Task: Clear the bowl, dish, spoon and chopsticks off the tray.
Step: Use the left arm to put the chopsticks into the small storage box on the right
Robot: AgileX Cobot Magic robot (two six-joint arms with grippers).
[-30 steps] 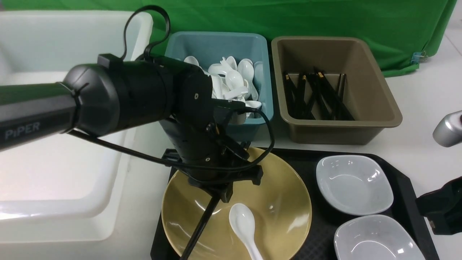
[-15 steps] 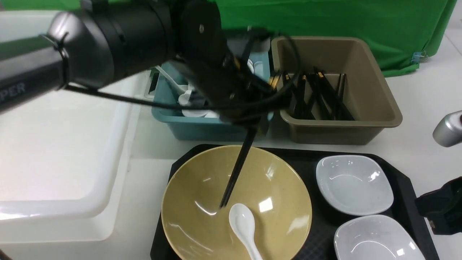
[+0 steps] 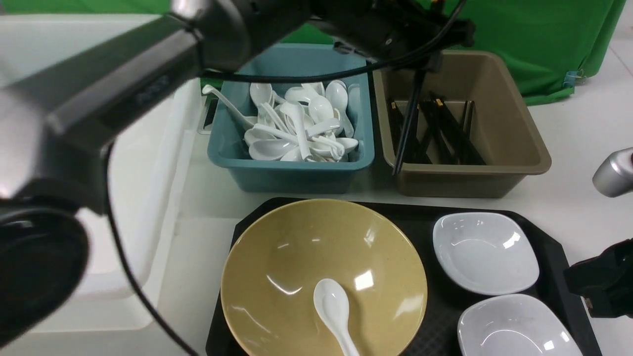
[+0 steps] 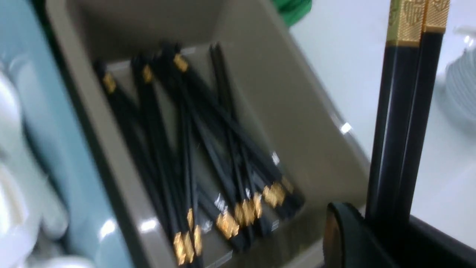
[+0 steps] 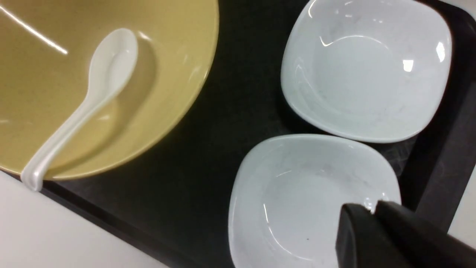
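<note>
Left gripper [image 3: 424,62]: clamped on the chopsticks [image 3: 406,123], which stand steeply tilted with the lower tips over the left side of the brown bin [image 3: 470,185]. Contact between tips and bin: cannot tell. More black chopsticks loose on that bin's floor.

Right gripper [image 5: 373,214]: jaws together, nothing between them. Poised over a corner of the nearer white dish [image 3: 514,329], at the right rim of the tray [image 3: 440,321].

Bowl [image 3: 277,257]: on the left half of the tray, upright. Spoon [image 3: 335,309]: inside the bowl, scoop up near the middle, handle laid over the near rim.

Farther white dish [image 3: 484,252]: on the tray, just beyond the nearer one, right of the bowl.

Teal bin [image 3: 289,175]: left of the brown bin, heaped with white spoons.
</note>
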